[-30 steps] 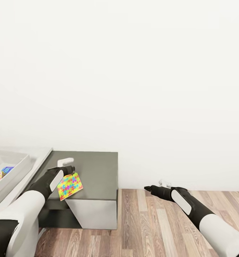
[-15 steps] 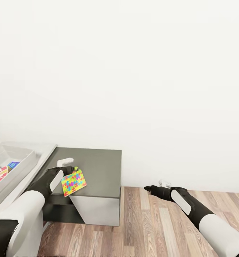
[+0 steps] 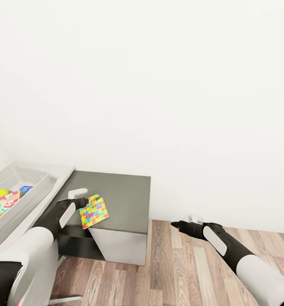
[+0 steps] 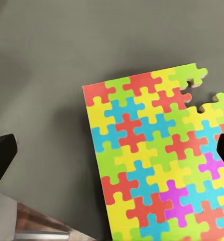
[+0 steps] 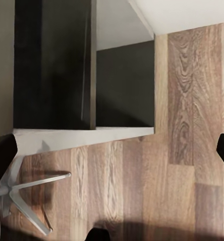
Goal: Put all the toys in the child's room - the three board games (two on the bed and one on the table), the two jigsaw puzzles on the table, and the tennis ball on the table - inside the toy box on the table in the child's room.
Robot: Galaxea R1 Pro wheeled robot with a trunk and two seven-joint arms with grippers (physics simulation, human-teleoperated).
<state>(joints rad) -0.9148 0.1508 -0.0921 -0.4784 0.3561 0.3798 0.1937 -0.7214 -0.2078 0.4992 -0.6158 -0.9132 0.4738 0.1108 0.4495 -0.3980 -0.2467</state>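
Left hand (image 3: 83,203) was seen at the lower left of the head view, open above a jigsaw puzzle (image 3: 94,211). Right hand (image 3: 174,224) was held out low over the wood floor (image 3: 192,272) at the lower right; in the right wrist view its two fingertips were spread wide apart with nothing between them.

The puzzle lay flat on the dark grey desk (image 3: 120,199). It looked thin, flat and light. It is judged to be a bit bendy, and one piece near a corner looked to be missing, so pieces could come loose if it were shaken. A pinch on the edge, well in from the corner, is thought best.

At the far left of the head view the toy box (image 3: 36,185) was seen on the pale surface (image 3: 63,177). A tennis ball (image 3: 1,193) and some colourful flat boxes (image 3: 6,199) were already inside it. The puzzle was near the box but not yet over it.

A plain white wall (image 3: 158,85) was seen across the upper part of the head view. White chair legs (image 5: 26,193) were seen on the floor in the right wrist view.
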